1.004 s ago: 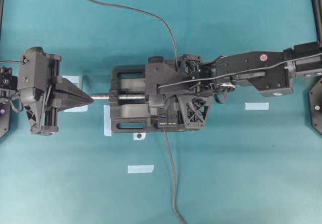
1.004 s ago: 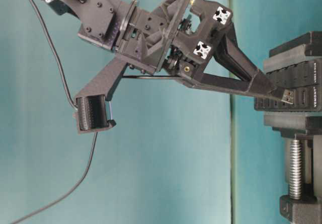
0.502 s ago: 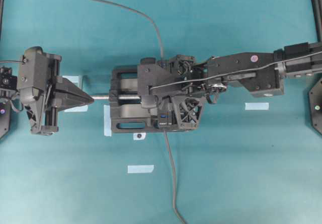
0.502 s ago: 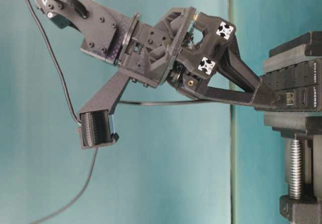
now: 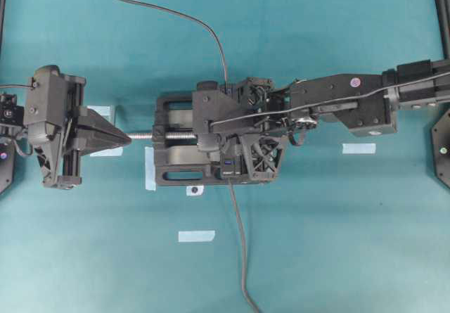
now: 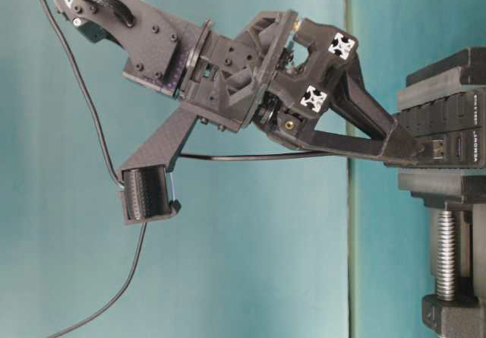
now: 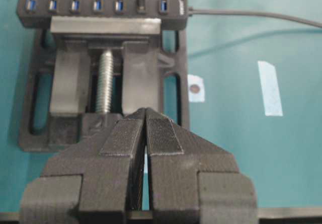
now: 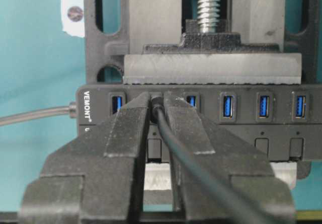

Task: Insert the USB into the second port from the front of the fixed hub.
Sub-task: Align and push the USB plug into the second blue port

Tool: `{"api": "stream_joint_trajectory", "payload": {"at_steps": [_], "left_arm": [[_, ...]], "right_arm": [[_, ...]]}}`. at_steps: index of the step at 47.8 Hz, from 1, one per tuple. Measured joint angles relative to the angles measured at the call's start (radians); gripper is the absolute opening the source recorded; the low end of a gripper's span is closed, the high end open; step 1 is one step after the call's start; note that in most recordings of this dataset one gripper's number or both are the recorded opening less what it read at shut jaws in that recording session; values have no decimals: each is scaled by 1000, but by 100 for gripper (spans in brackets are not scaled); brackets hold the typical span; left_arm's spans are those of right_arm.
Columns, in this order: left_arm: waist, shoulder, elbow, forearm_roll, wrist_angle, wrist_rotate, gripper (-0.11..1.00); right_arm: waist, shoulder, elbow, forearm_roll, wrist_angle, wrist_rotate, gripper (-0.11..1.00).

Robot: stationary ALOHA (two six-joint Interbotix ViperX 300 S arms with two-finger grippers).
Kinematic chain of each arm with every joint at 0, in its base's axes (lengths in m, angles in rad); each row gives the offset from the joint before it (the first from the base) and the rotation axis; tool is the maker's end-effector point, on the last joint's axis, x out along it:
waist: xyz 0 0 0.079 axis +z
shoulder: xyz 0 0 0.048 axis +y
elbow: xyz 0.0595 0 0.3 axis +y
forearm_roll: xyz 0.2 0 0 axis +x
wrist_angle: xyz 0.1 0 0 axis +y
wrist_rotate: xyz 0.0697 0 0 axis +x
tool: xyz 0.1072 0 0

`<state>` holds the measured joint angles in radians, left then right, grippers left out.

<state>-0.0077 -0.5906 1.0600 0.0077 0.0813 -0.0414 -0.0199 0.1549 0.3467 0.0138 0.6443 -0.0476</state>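
— Black USB pinched in the right gripper, at the fixed hub mid-frame, second port from its left end. Risk?
— A tilted push could jam it. Left gripper sits pressed together, lower centre.

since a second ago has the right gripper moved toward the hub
Barely. In the table-level view the right gripper was already at the fixed hub; its tips are still at a port.

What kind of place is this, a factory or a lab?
Probably a robotics test lab: two robot arms over a teal tabletop marked with tape pieces, and a vise clamping a USB hub.
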Motion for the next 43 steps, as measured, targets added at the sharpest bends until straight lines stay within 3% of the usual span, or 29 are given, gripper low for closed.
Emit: {"api": "stream_joint_trajectory", "payload": {"at_steps": [43], "left_arm": [[0,0,0,0,0,0,0]], "right_arm": [[2,9,32,8,-35,2,6]]}}
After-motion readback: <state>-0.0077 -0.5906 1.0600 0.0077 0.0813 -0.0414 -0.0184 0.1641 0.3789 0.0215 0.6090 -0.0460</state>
